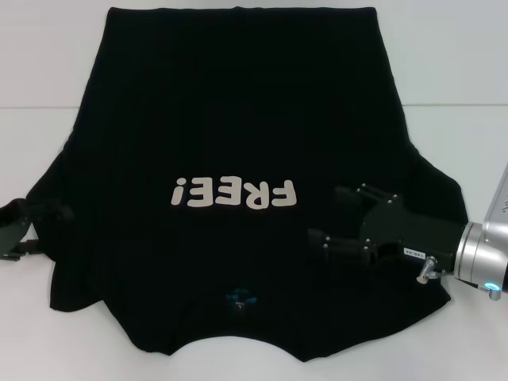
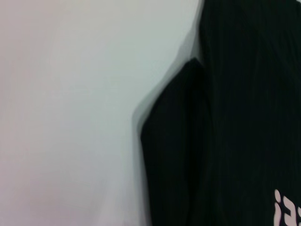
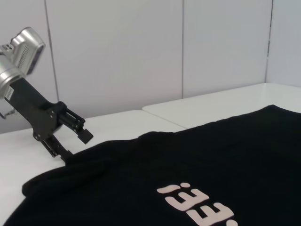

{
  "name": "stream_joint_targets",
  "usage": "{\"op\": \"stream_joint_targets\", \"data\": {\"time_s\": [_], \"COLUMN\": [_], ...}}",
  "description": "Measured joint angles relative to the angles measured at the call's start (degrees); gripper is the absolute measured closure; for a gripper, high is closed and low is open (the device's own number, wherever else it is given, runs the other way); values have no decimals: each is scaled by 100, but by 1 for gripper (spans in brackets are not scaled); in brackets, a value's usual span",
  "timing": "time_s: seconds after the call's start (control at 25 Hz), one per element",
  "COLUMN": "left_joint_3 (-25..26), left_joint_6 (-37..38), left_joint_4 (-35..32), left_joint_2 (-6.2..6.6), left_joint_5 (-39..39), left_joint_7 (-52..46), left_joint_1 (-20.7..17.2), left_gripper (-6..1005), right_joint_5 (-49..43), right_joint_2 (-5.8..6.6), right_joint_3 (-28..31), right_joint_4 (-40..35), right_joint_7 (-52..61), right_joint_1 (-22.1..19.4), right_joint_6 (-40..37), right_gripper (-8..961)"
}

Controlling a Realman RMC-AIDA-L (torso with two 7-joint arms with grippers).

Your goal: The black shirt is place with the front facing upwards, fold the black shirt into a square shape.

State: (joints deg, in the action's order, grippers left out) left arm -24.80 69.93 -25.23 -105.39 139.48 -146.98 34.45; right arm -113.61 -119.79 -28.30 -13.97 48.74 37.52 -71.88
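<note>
The black shirt (image 1: 238, 119) lies spread flat on the white table (image 1: 444, 63), front up, its white "FREE!" lettering (image 1: 232, 193) near the middle and a small blue neck label (image 1: 240, 298) by the near collar. My right gripper (image 1: 329, 216) is over the shirt's right shoulder area, pointing inward, fingers open and holding nothing. My left gripper (image 1: 12, 226) sits at the tip of the left sleeve at the picture's edge. The right wrist view shows that left gripper (image 3: 75, 147) open, its lower finger touching the sleeve edge. The left wrist view shows the sleeve of the shirt (image 2: 174, 141) on the table.
A seam (image 1: 460, 104) between two tabletops runs across behind the shirt's middle. Bare white table (image 2: 70, 117) lies left of the sleeve and beyond the far hem. Pale wall panels (image 3: 141, 52) stand behind the table.
</note>
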Motion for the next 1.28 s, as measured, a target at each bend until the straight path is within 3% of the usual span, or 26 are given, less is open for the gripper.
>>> {"op": "stream_joint_targets", "data": {"time_s": [0.48,1.08,1.28], "left_joint_3": [-74,-769,-818], "left_joint_6": [-5,-268,-271], "left_joint_4": [-15,-184,-185], "left_joint_2": [-35,-79,-102], "left_joint_5": [-2,9,9], "left_joint_7": [46,31,48], "left_joint_1": [99,154,156], "left_gripper": [141,218,469], "right_joint_5": [-2,11,21], "right_joint_2": [-6,-14,-16], "right_joint_3": [0,3,9], "right_joint_4": [-60,-62,-62], "right_joint_7": [4,4,4], "right_joint_1": [-26,-41,-36], "right_joint_6": [-106,-255,-266], "right_gripper": [8,8,8]}}
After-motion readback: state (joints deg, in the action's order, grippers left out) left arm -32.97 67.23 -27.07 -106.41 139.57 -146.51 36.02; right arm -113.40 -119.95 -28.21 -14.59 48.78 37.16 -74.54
